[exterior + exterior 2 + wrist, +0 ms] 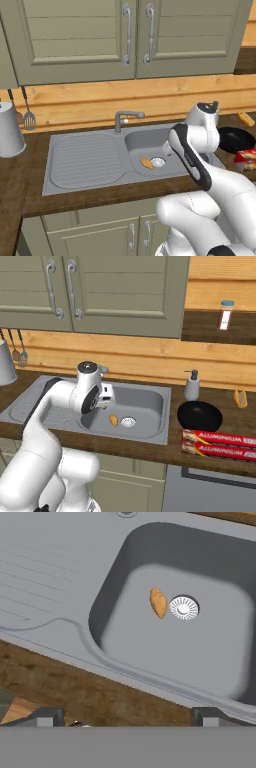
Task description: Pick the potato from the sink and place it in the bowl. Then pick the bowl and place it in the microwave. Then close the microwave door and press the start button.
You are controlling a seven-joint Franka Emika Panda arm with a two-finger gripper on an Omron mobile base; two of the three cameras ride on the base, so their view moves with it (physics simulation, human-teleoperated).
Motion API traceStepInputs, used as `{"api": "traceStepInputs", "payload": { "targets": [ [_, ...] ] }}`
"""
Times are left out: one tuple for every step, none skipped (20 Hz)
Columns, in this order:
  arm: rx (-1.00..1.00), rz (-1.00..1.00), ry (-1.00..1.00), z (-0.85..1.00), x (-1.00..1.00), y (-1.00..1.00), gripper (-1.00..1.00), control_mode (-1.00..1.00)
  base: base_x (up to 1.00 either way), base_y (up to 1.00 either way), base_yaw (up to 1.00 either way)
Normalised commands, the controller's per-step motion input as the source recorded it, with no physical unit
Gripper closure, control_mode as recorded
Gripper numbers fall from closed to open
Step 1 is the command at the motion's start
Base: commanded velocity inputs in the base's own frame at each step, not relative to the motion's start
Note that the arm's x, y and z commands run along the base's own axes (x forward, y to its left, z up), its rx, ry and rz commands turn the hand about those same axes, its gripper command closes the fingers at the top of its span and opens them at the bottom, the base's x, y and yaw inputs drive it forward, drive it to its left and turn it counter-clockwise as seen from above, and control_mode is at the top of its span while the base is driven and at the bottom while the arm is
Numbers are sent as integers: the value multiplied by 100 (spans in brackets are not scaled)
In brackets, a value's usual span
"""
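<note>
The potato (158, 602) lies on the floor of the grey sink (75, 629), just left of the round drain. My gripper (129, 716) hovers well above the sink's front rim, looking down into the basin, with its two tips wide apart: it is open and holds nothing. From the right base view the hand (106, 397) hangs over the basin's left part, above and left of the potato (114, 420). The black bowl (200, 416) sits on the counter right of the sink (150, 388). In the left base view, my arm crosses in front of the basin near the potato (146, 163). The microwave is out of view.
Two aluminium foil boxes (220, 441) lie at the counter's front edge before the bowl. A soap dispenser (192, 386) stands behind the bowl. The faucet (125, 117) rises behind the basin. A white canister (10, 131) and hanging spatula (29, 119) are at far left. Wall cabinets hang overhead.
</note>
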Motion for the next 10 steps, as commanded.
{"api": "traceStepInputs", "payload": {
  "targets": [
    [1, 0, 5, -35, 56, 0, -100, -100, 0, 0, 0],
    [1, 1, 5, -30, 60, 0, -100, -100, 0, 0, 0],
    [1, 0, 3, -30, 64, 0, -100, -100, 0, 0, 0],
    [3, 1, 5, -34, 71, 0, -100, -100, 0, 0, 0],
    [1, 1, 5, -34, 62, 0, -100, -100, 0, 0, 0],
    [3, 2, 9, -36, 61, 0, -100, -100, 0, 0, 0],
    [2, 2, 9, -32, 55, 0, -100, -100, 0, 0, 0],
    [2, 3, 10, -29, 48, -1, -100, -100, 0, 0, 0],
    [2, 3, 9, -21, 44, -5, -100, -100, 0, 0, 0],
    [1, 3, 9, -26, 41, -11, -100, -100, 0, 0, 0]
  ]
}}
